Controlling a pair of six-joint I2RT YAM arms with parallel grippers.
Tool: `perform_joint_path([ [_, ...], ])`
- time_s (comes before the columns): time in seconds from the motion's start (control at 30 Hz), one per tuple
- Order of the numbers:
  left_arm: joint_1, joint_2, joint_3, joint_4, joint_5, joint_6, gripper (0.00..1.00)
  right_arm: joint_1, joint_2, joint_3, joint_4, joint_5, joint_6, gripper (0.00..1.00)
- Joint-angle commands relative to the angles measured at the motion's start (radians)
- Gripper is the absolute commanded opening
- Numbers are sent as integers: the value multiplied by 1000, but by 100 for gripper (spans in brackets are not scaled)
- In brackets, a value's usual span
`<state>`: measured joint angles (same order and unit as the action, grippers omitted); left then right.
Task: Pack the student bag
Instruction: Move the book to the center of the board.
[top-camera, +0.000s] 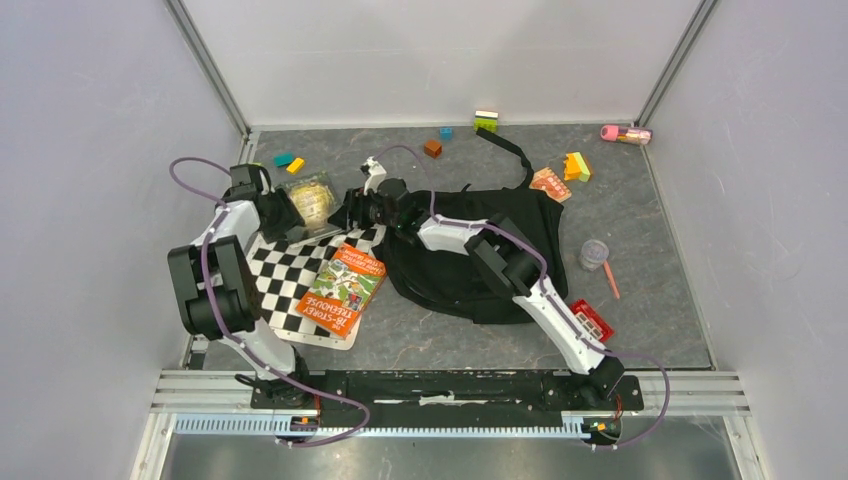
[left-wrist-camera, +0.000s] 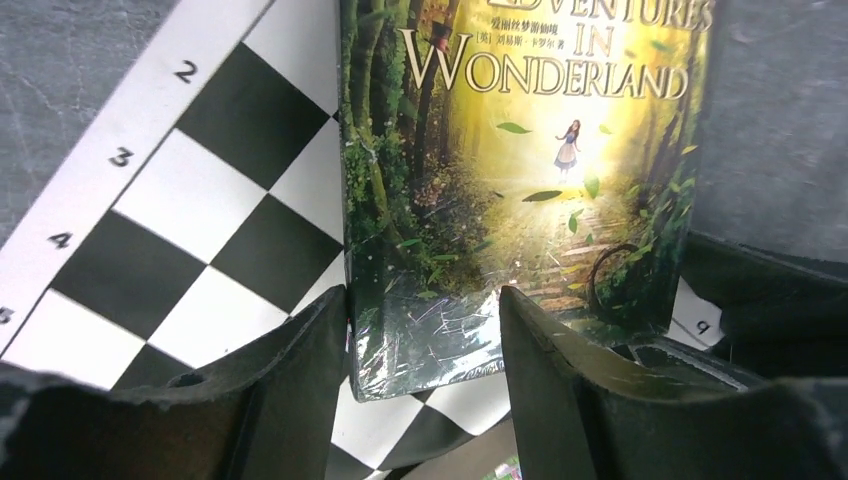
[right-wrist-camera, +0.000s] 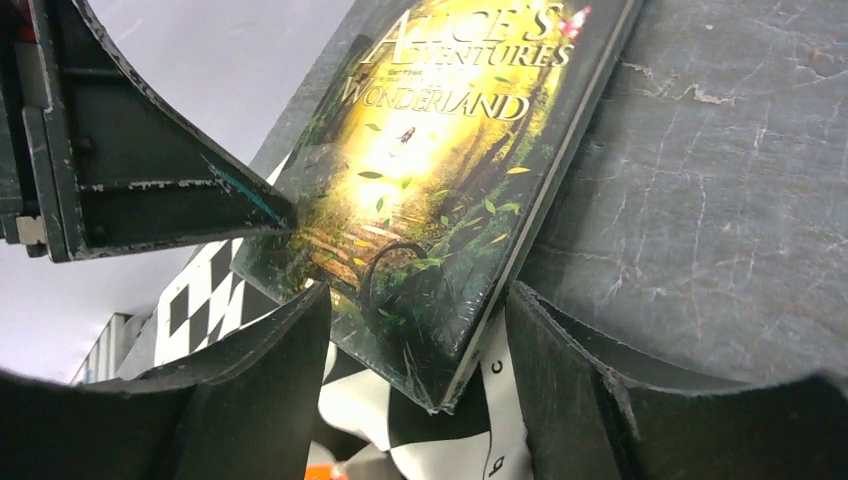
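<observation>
The student bag (top-camera: 480, 255), a black backpack, lies flat mid-table with a strap (top-camera: 510, 150) trailing toward the back. An Alice in Wonderland book (top-camera: 308, 198) lies at the far edge of a chessboard (top-camera: 285, 275). My left gripper (top-camera: 283, 213) is at its left side and my right gripper (top-camera: 352, 210) at its right side. In the left wrist view the open gripper (left-wrist-camera: 420, 300) straddles the near corner of the book (left-wrist-camera: 520, 170). In the right wrist view the open gripper (right-wrist-camera: 418, 295) straddles the tilted book's (right-wrist-camera: 430, 170) lower corner, and the left gripper's finger (right-wrist-camera: 150, 190) touches its cover.
An orange Treehouse book (top-camera: 342, 288) lies on the chessboard's right edge, next to the bag. Toy blocks (top-camera: 560, 175) are scattered along the back with a pink case (top-camera: 625, 134). A small jar (top-camera: 594, 253), a pencil (top-camera: 610, 280) and a red item (top-camera: 592, 318) lie right of the bag.
</observation>
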<state>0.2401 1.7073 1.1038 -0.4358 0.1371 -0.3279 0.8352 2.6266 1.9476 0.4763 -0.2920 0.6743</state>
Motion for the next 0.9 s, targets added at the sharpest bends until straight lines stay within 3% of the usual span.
perform_joint_path([
  [0.0, -15, -134, -37, 88, 156, -82, 61, 44, -187, -78, 111, -129, 23, 66],
  [0.33, -15, -342, -184, 55, 287, -127, 61, 77, -402, -306, 44, -139, -55, 61],
  [0.6, -21, -551, -369, -47, 313, -196, 61, 115, -637, -659, 41, -67, -91, 58],
  [0.63, -21, -573, -383, -66, 302, -203, 64, 118, -663, -696, 32, -45, -96, 58],
  [0.77, -19, -647, -421, -102, 231, -223, 90, 124, -714, -763, -51, 55, -154, 64],
  [0.87, -18, -632, -401, -103, 153, -226, 99, 123, -692, -709, -143, 96, -212, 72],
])
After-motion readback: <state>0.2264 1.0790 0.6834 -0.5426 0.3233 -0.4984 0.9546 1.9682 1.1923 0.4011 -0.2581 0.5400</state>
